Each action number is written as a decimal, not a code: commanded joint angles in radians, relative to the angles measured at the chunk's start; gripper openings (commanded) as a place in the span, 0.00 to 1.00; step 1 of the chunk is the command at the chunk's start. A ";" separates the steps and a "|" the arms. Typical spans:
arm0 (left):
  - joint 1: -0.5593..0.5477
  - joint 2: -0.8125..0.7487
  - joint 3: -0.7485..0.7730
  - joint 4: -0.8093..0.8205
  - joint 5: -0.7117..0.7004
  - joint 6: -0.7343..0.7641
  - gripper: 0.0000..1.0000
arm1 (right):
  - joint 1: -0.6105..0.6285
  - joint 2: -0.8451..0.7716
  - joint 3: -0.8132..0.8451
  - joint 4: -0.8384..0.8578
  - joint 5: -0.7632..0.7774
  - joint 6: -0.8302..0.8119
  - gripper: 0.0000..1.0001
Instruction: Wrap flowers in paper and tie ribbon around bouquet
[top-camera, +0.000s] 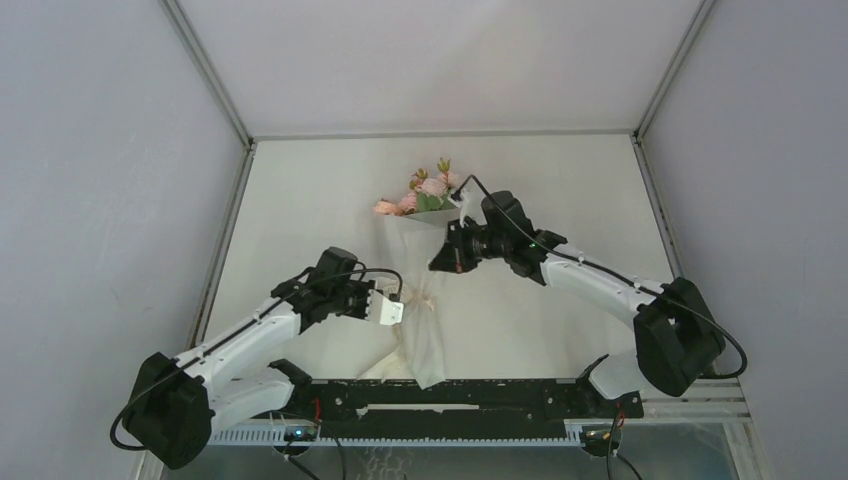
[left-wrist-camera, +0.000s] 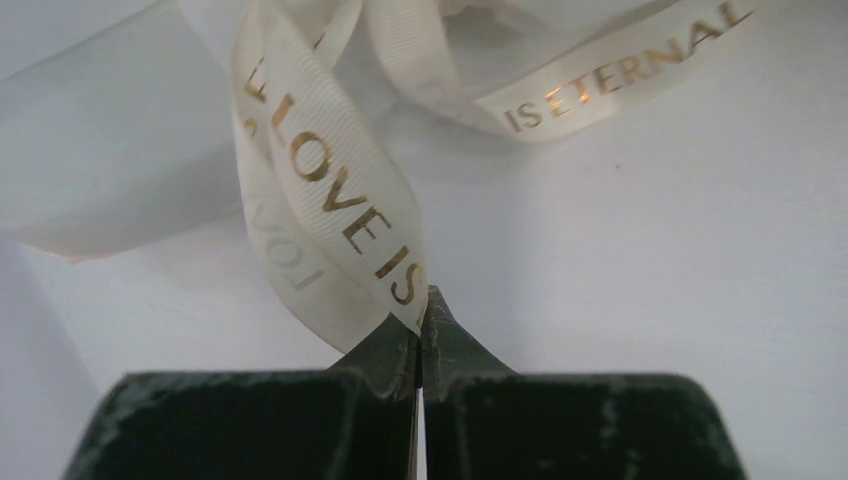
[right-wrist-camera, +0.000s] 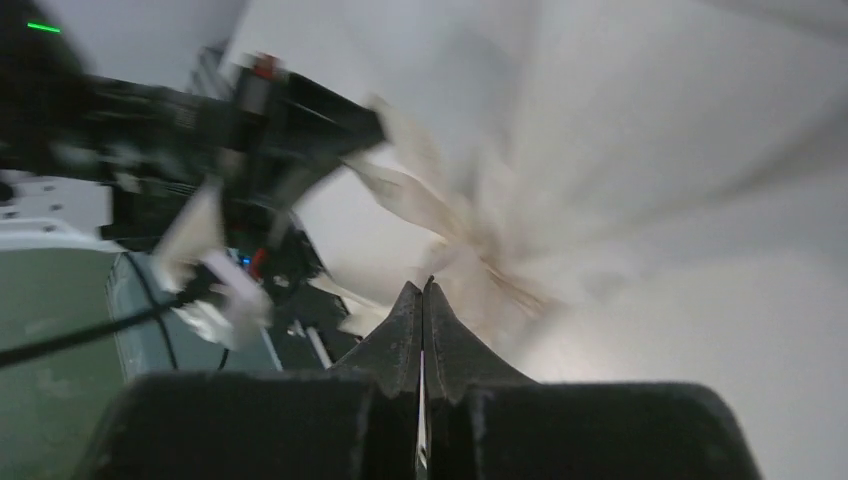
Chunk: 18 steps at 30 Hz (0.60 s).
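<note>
Left pincer (left-wrist-camera: 420, 322) clenched on the ribbon (left-wrist-camera: 330, 190); right pincer (right-wrist-camera: 421, 297) clenched by the bouquet (top-camera: 425, 345).

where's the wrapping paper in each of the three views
Top external: the paper is the pale cone at centre, running down from the flowers.
Left wrist: the paper lies upper left, behind the ribbon.
Right wrist: the paper fills centre and right as blurred, bunched folds.
Shared landmark: the left end effector, shut on the ribbon beside the cone; it shows upper left in the right wrist view.
</note>
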 joint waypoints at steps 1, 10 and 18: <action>-0.037 -0.017 0.019 -0.024 0.035 -0.057 0.00 | 0.030 -0.013 0.100 0.064 0.038 -0.046 0.00; -0.103 -0.066 -0.045 -0.162 -0.042 0.100 0.00 | -0.125 0.213 0.194 0.214 0.069 0.070 0.00; -0.112 -0.074 -0.185 -0.214 -0.234 0.280 0.00 | -0.219 0.181 0.075 0.203 0.121 0.081 0.00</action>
